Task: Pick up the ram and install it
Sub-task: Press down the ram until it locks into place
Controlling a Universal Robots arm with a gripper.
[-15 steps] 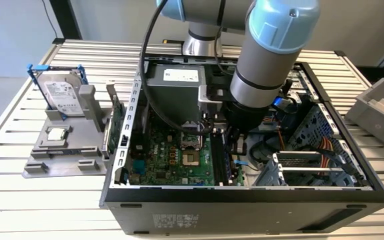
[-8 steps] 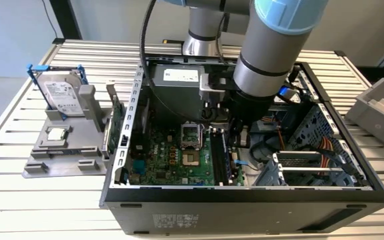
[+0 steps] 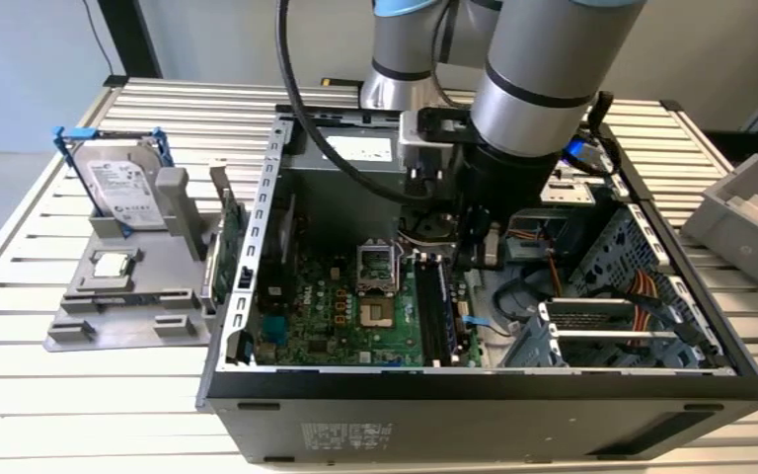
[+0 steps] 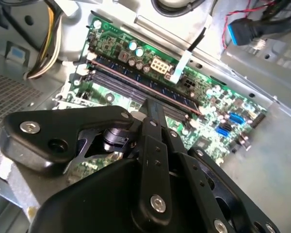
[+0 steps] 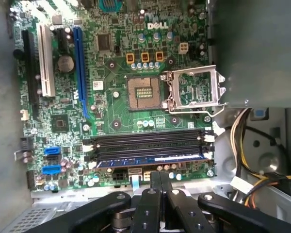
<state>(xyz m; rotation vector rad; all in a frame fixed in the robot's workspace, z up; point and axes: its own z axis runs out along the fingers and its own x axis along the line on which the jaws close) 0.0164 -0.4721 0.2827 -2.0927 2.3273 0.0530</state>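
The ram point(image 5: 150, 159), a long thin stick with dark chips and a pale label, lies in the motherboard slot point(image 5: 150, 145) nearest the board's edge, level with the empty black slots beside it. In the second wrist view the ram point(image 4: 145, 90) runs along that outermost slot. My gripper point(image 5: 160, 175) is shut, its two black fingers pressed together with nothing seen between them, and it hovers just off the ram's long side near its middle point(image 4: 154, 104). In the exterior view the gripper point(image 3: 474, 259) reaches down inside the open computer case point(image 3: 485, 390), above the slots.
The open processor socket point(image 5: 144, 92) and its raised metal frame point(image 5: 194, 90) lie beyond the slots. Yellow and black cables point(image 5: 247, 165) and a drive cage point(image 3: 603, 326) crowd the case. Outside stand a grey fixture point(image 3: 129, 316), a blue-framed hard drive point(image 3: 122, 188) and a bracketed green card point(image 3: 230, 252).
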